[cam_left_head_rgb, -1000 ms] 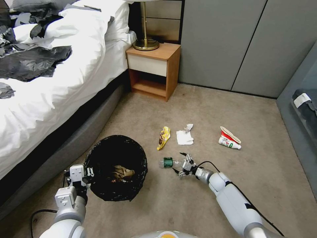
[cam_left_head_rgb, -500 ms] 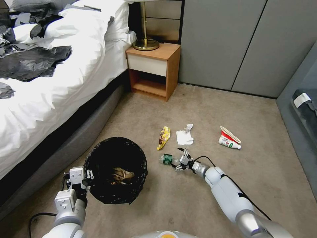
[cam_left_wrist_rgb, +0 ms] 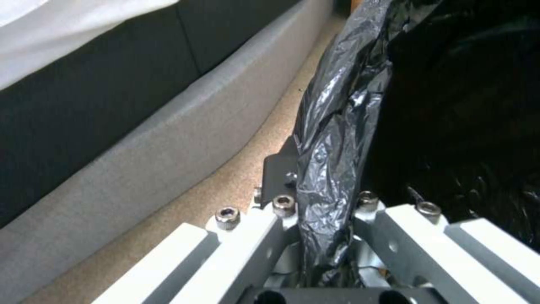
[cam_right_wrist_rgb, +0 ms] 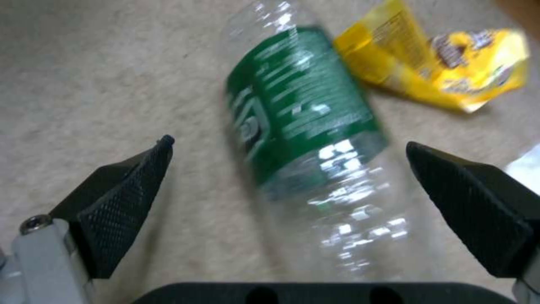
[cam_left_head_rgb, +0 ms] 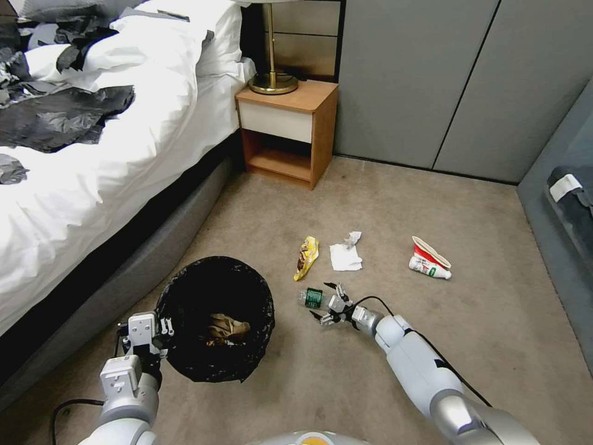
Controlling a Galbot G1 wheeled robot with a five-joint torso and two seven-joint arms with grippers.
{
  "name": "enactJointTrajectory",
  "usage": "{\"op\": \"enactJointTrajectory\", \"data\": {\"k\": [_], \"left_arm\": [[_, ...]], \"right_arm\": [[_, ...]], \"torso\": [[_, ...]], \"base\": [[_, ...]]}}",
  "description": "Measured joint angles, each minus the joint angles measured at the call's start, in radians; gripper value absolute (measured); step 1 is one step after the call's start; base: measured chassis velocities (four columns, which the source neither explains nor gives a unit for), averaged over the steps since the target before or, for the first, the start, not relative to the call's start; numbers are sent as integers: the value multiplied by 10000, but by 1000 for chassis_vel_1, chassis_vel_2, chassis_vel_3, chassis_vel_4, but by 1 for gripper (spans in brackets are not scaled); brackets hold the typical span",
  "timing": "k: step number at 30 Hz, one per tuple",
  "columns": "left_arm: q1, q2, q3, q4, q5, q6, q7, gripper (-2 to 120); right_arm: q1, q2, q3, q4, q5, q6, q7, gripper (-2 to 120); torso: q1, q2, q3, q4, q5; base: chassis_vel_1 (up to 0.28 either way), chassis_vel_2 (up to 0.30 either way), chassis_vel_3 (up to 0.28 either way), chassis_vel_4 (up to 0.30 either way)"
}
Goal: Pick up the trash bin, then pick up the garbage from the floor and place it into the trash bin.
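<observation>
A Galbot G1's left gripper (cam_left_head_rgb: 162,332) clamps the bag-lined rim of the trash bin (cam_left_head_rgb: 215,316), holding it low over the carpet beside the bed (cam_left_head_rgb: 92,185), its mouth open toward the litter so each drop is a short carry. The left wrist view shows the black bag (cam_left_wrist_rgb: 332,139) pinched between the closed fingers. Crumpled tan paper (cam_left_head_rgb: 225,327) lies inside the bin.

To the right, the right gripper (cam_left_head_rgb: 322,301) reaches out low over the floor, its jaws spread wide. In the right wrist view the black pads (cam_right_wrist_rgb: 121,198) stand either side of the clear, green-labelled bottle (cam_right_wrist_rgb: 315,143), which lies on its side between them, not yet squeezed; the grasp appears to be lined up across the bottle's body.

Just beyond the bottle lie the yellow snack wrapper (cam_left_head_rgb: 306,257) and a white tissue (cam_left_head_rgb: 345,254), near each other. Farther right, well apart, a red-and-white squashed cup (cam_left_head_rgb: 430,258) waits on the carpet. A wooden nightstand (cam_left_head_rgb: 289,131) stands against the far wall.
</observation>
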Motion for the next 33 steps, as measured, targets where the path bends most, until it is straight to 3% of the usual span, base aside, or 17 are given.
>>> {"op": "enactJointTrajectory", "data": {"k": [2,14,24,30,33], "left_arm": [[-6,5,0,7,-1,-6,1,1],[-118,35,26,43,-36,-12,10,1],[-180,60,46,47,-50,8,15,1],[-288,111,98,96,-59,55,18,1],[-392,178,136,166,-86,122,23,1]], "right_arm": [[-14,36,43,-95,92,-10,-50,97],[-136,-37,304,-284,605,-20,-265,50],[-332,-191,253,259,986,28,-249,27],[-1017,-450,-124,1596,1975,6,208,24],[-1936,-810,-557,3890,3452,-389,492,24]], "torso": [[1,0,0,2,-1],[1,0,0,1,1],[0,0,0,1,1],[0,1,0,0,2],[0,0,0,-2,4]], "base": [[0,0,0,0],[0,0,0,0],[0,0,0,0],[0,0,0,0],[0,0,0,0]]}}
